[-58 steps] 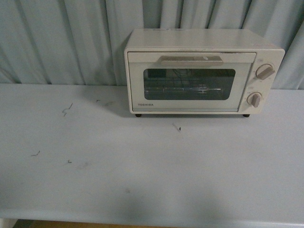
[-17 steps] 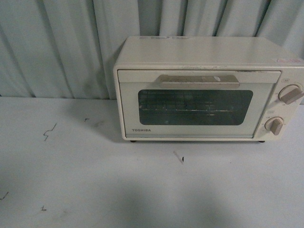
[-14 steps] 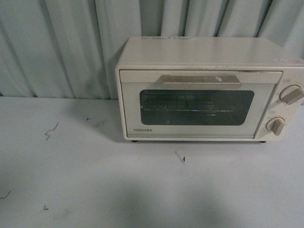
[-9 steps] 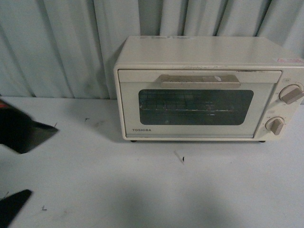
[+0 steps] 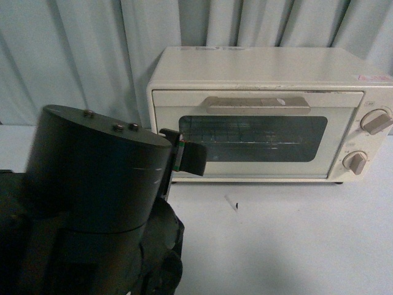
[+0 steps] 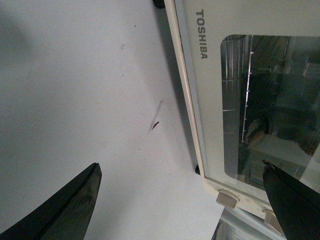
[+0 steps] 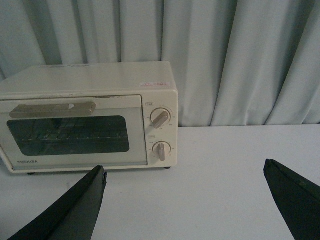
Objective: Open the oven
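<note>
Swung down and across since half a second back: left arm [image 5: 92,203], now filling the lower left of the front view where only two dark finger tips showed at the left edge. Unmoved meanwhile: cream Toshiba toaster oven [image 5: 270,67], upper right of that frame, standing on the pale table [image 5: 295,246] before the curtain [image 5: 80,55], with glass door [image 5: 252,138] shut. Left gripper [image 6: 181,167] spread wide and empty, near the door's lower left corner, no contact shown, well below the bar handle [image 5: 258,104] along the door's top edge. Right gripper [image 7: 185,167] also spread wide, empty, well back from the oven. Likely trouble: closing under the handle and scraping the glass, or shoving the light oven back toward the curtain; hauling down too hard could tip it forward. Smallest: upper knob [image 5: 376,121] and lower knob [image 5: 355,162], far right, not to be bumped.
</note>
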### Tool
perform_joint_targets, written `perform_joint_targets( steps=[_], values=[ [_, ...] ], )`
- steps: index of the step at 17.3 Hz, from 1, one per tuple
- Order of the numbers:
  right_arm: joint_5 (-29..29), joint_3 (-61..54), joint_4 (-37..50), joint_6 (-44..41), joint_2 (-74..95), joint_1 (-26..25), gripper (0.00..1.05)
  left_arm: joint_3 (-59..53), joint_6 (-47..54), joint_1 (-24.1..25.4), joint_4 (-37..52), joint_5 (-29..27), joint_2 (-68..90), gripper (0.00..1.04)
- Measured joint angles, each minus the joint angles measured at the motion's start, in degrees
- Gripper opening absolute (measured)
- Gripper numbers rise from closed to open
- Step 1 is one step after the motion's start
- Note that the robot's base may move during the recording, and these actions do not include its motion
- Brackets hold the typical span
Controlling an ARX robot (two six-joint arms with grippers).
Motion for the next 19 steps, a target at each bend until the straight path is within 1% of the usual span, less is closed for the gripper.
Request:
perform_joint_targets(
  steps=[4,8,13,19],
  values=[
    [0.00,0.00,0.00,0.00,0.00,0.00,0.98,3.41,-1.29,-1.07,1.55,0.66,6.08,0.98],
    [0.00,0.00,0.00,0.00,0.00,0.00,0.98,4.26,-1.38,-1.25,3.06,0.94,10.51,0.98],
    [0.00,0.00,0.00,0.00,0.00,0.00,0.98,6.95,-1.33,-1.05,3.67,1.33,12.35,0.98],
    [0.00,0.00,0.00,0.00,0.00,0.00,0.98,7.63,-0.98,-0.17,4.20,1.55,13.94,0.98]
  ],
)
